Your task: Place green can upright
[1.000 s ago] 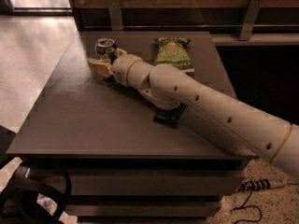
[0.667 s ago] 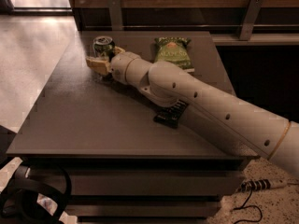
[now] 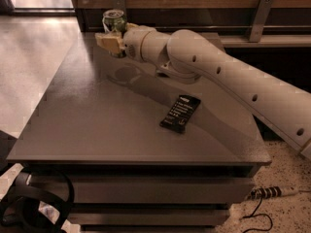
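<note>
The green can (image 3: 113, 20) is a small dark-green can with a silver top, seen at the far left of the table (image 3: 97, 125). It stands upright in the air, a little above the tabletop. My gripper (image 3: 112, 33) is shut on its lower part, with the tan fingers (image 3: 108, 41) on either side of it. The white arm reaches in from the right edge of the view. The can's lower half is hidden behind the fingers.
A black flat packet (image 3: 180, 112) lies near the table's middle, under the arm. A wooden wall with metal brackets (image 3: 257, 18) runs behind the table. Cables lie on the floor (image 3: 269, 193) at the lower right, and the table's left edge drops off to the floor.
The gripper has lifted the can off the tabletop and carried it slightly to the right. The arm rose with it, uncovering the black packet and now hiding the green snack bag.
</note>
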{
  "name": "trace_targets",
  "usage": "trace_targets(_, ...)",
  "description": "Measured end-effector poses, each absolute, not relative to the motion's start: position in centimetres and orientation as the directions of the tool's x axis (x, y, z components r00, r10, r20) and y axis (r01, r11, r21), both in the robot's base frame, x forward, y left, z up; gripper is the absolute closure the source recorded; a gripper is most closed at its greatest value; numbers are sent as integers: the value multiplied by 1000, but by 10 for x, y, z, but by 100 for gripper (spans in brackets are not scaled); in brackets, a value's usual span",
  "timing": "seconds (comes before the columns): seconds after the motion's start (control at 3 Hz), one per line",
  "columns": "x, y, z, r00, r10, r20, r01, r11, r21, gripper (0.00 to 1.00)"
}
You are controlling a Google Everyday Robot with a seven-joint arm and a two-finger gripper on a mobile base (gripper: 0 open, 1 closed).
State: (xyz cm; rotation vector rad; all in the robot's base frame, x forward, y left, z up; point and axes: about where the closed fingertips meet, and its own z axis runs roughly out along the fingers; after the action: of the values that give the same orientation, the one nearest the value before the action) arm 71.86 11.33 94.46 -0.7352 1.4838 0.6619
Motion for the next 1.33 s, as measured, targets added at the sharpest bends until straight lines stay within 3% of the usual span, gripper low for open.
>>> trace_targets(0.67, 731, 54, 997, 12, -99, -995, -828, 557, -65, 100)
trace_targets(1.0, 731, 54, 997, 12, -99, -995, -828, 557, -65, 100)
trace_targets(1.33, 729, 53, 1006, 107, -153, -983, -811, 558, -175, 100)
